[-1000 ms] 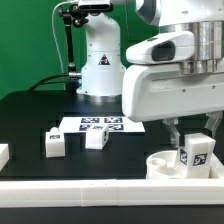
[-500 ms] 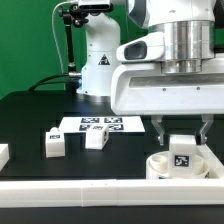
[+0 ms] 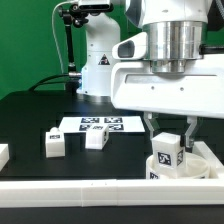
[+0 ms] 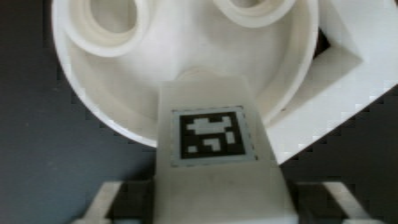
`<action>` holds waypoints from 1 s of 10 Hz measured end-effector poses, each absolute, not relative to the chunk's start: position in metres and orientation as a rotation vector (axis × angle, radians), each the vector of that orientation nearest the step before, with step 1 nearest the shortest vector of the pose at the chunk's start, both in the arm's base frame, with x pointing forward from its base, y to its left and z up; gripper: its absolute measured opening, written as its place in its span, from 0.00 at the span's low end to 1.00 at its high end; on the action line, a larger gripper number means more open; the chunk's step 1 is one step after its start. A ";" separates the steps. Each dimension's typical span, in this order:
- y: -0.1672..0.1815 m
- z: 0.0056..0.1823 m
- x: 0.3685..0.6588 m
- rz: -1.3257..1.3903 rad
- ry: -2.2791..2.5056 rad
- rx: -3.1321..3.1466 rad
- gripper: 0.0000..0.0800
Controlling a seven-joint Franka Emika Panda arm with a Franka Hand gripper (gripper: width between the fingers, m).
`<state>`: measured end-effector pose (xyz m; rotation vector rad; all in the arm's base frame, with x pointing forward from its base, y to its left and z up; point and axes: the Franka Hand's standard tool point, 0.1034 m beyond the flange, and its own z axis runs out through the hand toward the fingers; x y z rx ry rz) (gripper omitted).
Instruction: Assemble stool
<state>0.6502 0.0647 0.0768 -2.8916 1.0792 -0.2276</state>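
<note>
I am clamping my jaws on one leg [image 3: 166, 155], holding it upright over the round seat [image 3: 207, 160] at the exterior view's right. No leg is looking fixed yet: a loose leg [image 3: 54, 143] and a second loose leg [image 3: 96, 139] are lying on the tabletop [image 3: 35, 110] by the marker board [image 3: 100, 124]. The held leg is hiding part of the seat, so I cannot tell whether the held leg is touching it
</note>
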 end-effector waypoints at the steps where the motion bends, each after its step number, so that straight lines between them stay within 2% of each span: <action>1: 0.066 0.081 0.650 -0.234 1.013 -2.914 0.62; 2: 0.063 0.087 0.645 -0.228 0.971 -2.921 0.76; 3: 0.057 0.091 0.638 -0.223 0.884 -2.947 0.76; 4: 0.048 0.095 0.630 -0.218 0.798 -2.977 0.80; 6: 0.022 0.092 0.616 -0.230 0.701 -2.992 0.81; 10: 0.028 0.091 0.617 -0.226 0.699 -2.992 0.81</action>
